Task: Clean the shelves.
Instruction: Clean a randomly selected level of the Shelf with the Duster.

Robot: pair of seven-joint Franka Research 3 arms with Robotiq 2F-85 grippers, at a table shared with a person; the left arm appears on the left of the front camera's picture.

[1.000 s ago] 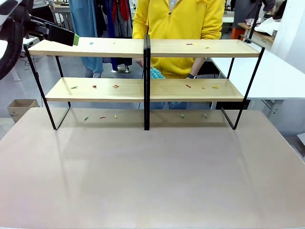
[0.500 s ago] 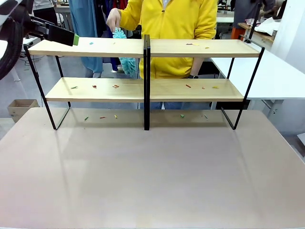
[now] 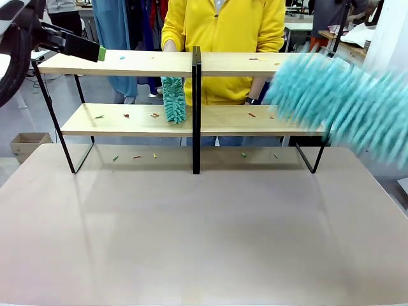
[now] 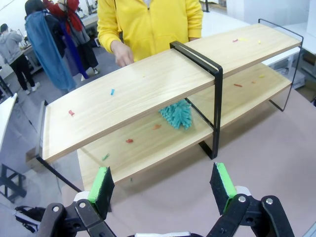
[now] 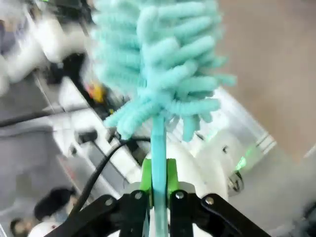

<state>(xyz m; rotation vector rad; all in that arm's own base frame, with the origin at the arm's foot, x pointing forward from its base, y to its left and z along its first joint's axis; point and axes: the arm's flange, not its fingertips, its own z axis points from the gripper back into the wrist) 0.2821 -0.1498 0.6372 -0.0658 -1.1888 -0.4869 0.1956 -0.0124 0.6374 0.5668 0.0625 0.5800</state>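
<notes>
Shelves [image 3: 223, 121] stood at far edge of table [image 3: 191, 242]; coloured crumbs [image 3: 126, 115] littered both boards, cleaning looked barely begun; right gripper [image 5: 158, 175] clamped on teal duster [image 5: 158, 64] handle, left gripper [image 4: 162, 185] spread and empty; person's hand [image 3: 169, 46] held second duster [image 3: 173, 99] to lower board.

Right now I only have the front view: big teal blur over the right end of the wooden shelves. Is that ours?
Observer: Yes. Right wrist view: the right claw is shut on the thin teal handle of a fluffy teal microfibre duster.
Operator: Left claw?
Observer: Open, green pads wide apart, nothing between them, facing the light wooden two-tier shelves on a black metal frame.
</notes>
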